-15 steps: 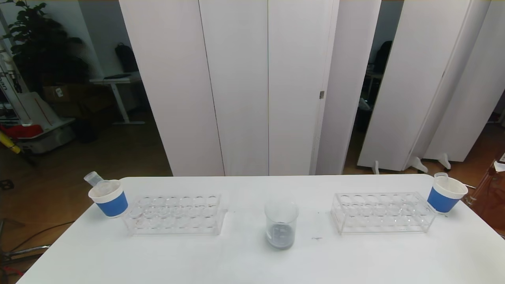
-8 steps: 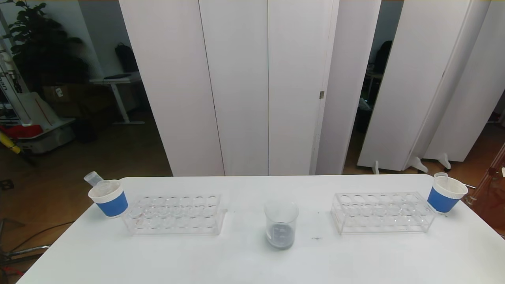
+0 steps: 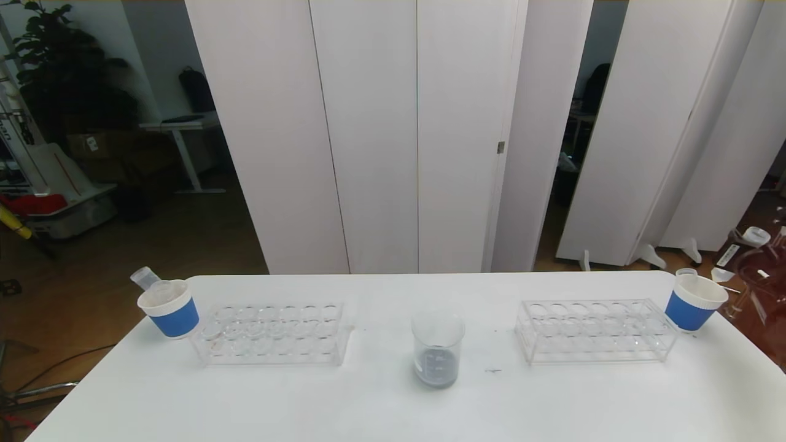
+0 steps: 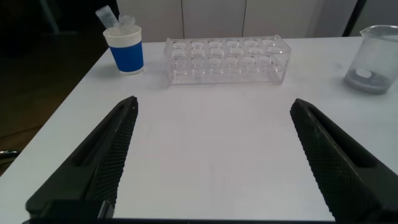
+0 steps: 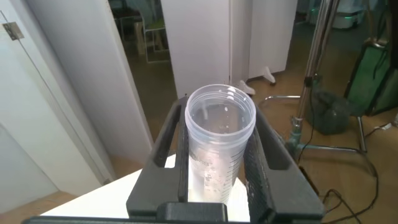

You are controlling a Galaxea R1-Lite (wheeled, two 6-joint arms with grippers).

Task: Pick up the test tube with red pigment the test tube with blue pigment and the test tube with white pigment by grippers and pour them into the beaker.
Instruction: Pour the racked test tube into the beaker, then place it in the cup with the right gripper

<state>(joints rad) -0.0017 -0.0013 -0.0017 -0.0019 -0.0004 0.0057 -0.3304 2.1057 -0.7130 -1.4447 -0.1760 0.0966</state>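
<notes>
Two racks (image 3: 273, 334), two cups (image 3: 170, 308), one beaker (image 3: 436, 348)

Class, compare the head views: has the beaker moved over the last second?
No. The beaker sits at the same spot between the two clear racks.

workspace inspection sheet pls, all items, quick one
surface: white table, no spills seen
job's things: beaker at centre with grey-blue contents; clear tube held in right end effector
clutter: two clear racks, no tubes seen in them; two blue cups holding used tubes
end effectors: left end effector open, above the table's near left part; right shut on tube
cables: nothing seen on table
surroundings: white partition panels, plant
</notes>
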